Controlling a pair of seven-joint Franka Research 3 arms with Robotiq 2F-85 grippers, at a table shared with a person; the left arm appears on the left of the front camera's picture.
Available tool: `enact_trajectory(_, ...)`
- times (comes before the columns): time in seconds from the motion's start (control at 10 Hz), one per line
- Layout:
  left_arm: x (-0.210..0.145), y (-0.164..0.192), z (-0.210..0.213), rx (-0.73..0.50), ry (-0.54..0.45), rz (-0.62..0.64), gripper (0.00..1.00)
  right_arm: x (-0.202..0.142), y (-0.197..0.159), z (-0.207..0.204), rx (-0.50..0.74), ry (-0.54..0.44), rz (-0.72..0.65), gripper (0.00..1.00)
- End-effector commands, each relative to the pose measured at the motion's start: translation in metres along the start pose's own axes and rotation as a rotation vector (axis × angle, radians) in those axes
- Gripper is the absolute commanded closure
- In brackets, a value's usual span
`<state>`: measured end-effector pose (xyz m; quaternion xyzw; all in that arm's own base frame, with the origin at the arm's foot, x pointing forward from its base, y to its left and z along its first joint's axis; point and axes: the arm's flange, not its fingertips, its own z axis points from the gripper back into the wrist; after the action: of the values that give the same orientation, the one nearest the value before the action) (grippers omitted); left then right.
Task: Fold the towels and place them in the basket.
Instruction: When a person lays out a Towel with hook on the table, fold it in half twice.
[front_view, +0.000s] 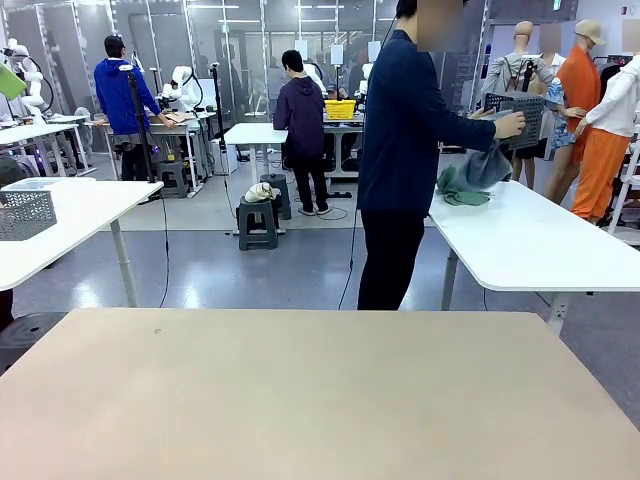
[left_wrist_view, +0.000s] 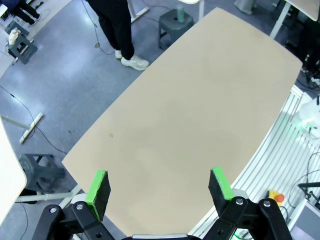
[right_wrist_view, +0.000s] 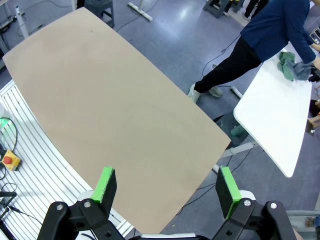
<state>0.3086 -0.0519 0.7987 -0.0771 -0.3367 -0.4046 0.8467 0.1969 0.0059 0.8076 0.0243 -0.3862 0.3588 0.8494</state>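
— State of the left gripper (left_wrist_view: 159, 176)?
— Spread wide above the beige table (left_wrist_view: 190, 110), nothing between the green pads (left_wrist_view: 98, 186).
— And the right gripper (right_wrist_view: 166, 175)?
— Likewise gaping fully, gripping nothing, hanging over the same table.
— Whereabouts of the towels (front_view: 466, 190)?
— Well apart from both claws: heaped grey-green on the white table (front_view: 540, 250) across the aisle, just beside the person (front_view: 400, 150). One greyer cloth (front_view: 488, 165) hanging right under the basket (front_view: 516, 105).
— Basket on that table too?
— No, lifted clear of it, dark grey, gripped in the person's hand (front_view: 510, 125), tilted above the heap.
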Motion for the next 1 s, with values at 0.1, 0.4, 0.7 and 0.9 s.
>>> enact_trajectory(0.1,0.0,-0.0009,-0.0009,-0.004,-0.002,-0.003,0.0,-0.0001,0.0002,0.0008,-0.002,-0.003,0.0,0.0)
enact_trajectory(0.4,-0.0001,0.0007,-0.0003,-0.012,-0.005,-0.014,0.0,0.0,0.0,0.0,0.0,0.0,0.0,0.0)
enact_trajectory(0.7,-0.0002,0.0014,0.0008,-0.017,0.015,-0.03,0.0,0.0021,-0.0057,0.0052,0.026,0.028,0.031,0.0)
enact_trajectory(0.9,-0.0004,0.0019,0.0016,-0.022,0.031,-0.043,0.0,0.0041,-0.007,0.0081,0.035,0.042,0.052,0.0)
